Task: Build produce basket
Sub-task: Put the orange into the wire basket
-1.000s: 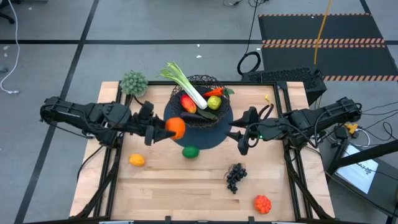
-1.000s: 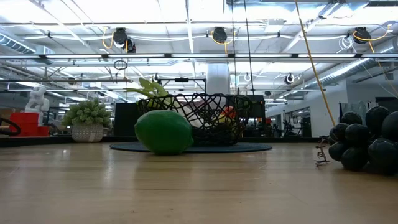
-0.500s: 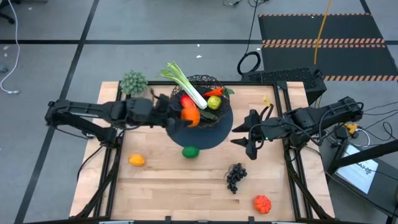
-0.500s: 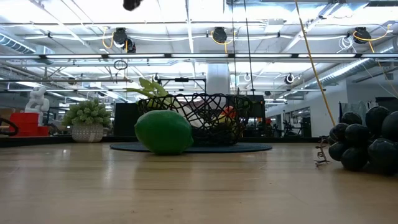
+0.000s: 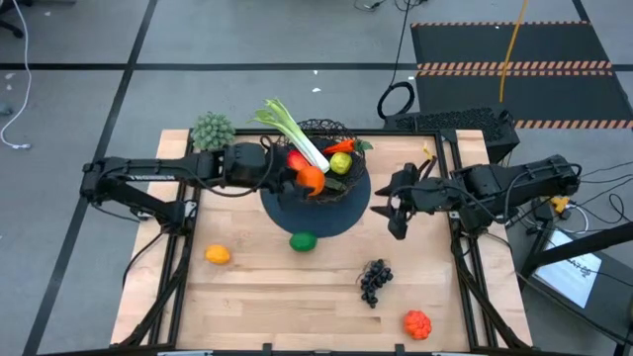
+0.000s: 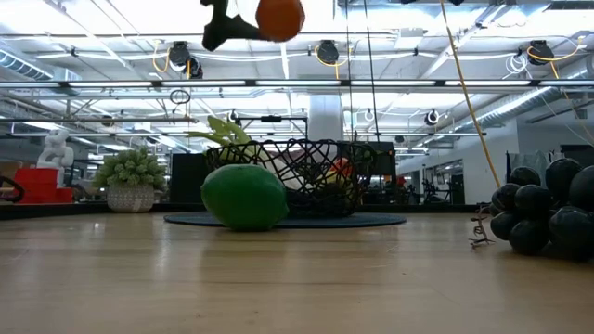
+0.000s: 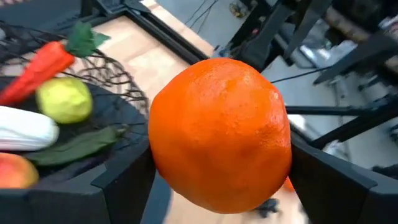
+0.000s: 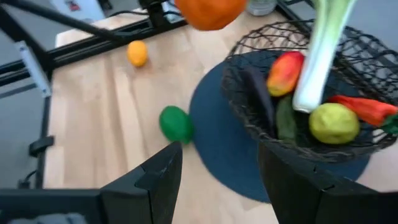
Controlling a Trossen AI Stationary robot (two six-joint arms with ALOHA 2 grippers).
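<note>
An orange (image 5: 311,179) is pinched between the left fingers (image 7: 124,186), held in the air above the near rim of the basket (image 5: 341,129), which is set on a dark mat (image 5: 326,213). Beside the mat, the right fingers (image 8: 155,180) are held spread and empty above the table (image 5: 277,297).

A robotics laboratory or workshop hall is shown. A pale wooden table (image 5: 297,297) is set on a grey concrete floor (image 5: 79,40) marked with dark tape lines, and it is framed by black metal rails (image 5: 178,257). Black ribbed floor mats edged with orange-striped hazard tape (image 5: 514,67) are laid behind it, with loose black cables (image 5: 396,99) coiled nearby. In the low view, an open industrial ceiling with long strip lights (image 6: 418,19), exposed pipes and hanging cable reels (image 6: 327,51) is seen.
</note>
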